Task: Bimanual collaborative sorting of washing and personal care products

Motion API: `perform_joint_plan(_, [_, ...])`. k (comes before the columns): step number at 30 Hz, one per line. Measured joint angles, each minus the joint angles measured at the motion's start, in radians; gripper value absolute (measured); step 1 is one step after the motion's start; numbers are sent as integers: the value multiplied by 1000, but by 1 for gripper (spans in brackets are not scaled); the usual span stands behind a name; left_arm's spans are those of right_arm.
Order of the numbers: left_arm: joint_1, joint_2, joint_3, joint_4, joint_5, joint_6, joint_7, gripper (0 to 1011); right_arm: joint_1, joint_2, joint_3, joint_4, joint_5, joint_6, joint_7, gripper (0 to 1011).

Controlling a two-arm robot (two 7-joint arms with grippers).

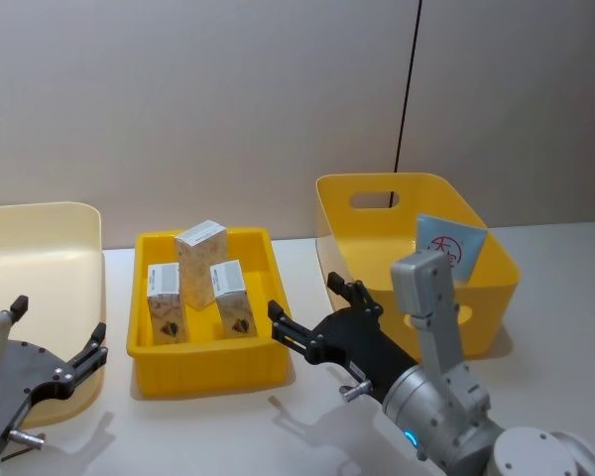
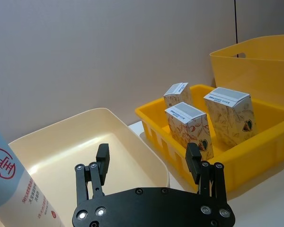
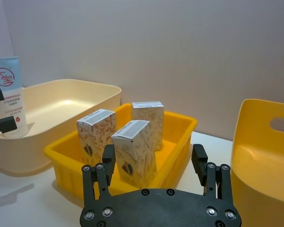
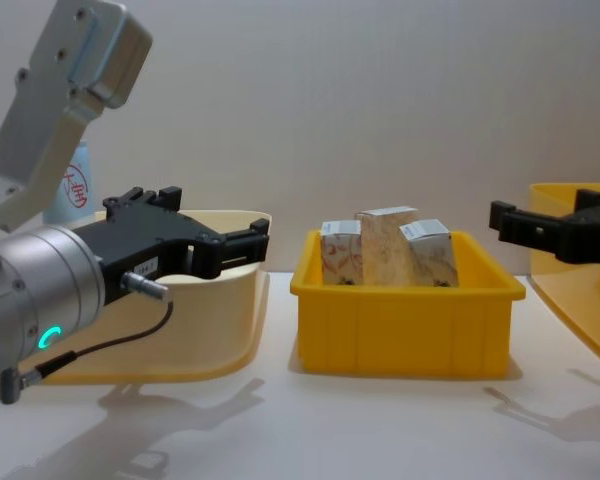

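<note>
1. Left pincer: confirm that its two black fingers stand wide apart with nothing between them. It hangs at the near rim of the pale cream plastic bin.

2. Right pincer: it is also spread wide and empty. Its fingertips point at the end wall of the shallow yellow plastic tray, just beside it and not touching. The tray lies between the two pincers.

3. In the tray, ahead of both pincers, you see three small beige patterned cartons with white tops. The rear one and the near left one stand upright and the near right one leans. Each face carries a dark shield-shaped emblem low down. The white tops carry small printed lines that cannot be read.

4. On the right pincer's outer side stands the deep yellow plastic bin with handle cut-outs. Inside it leans a light-blue squeeze tube bearing a red round logo.

5. A second light-blue squeeze tube stands upright close beside the left pincer, at the cream bin. Whether it is inside that bin cannot be told. Its red ring encloses the characters 大宝, and the red lines below are too small to read.
</note>
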Motion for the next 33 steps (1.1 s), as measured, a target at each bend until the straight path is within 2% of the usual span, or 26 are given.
perform_joint_plan(9, [0,0,0,0,0,0,0,1003,59,-11,-31,42,-33,35,19,1001])
perform_joint_plan(19, [0,0,0,0,0,0,0,1003,100,-31,-60,69,-71,76,16,1001])
perform_joint_plan(33, [0,0,0,0,0,0,0,1003,133,-88,-91,98,-138,132,-60,1001])
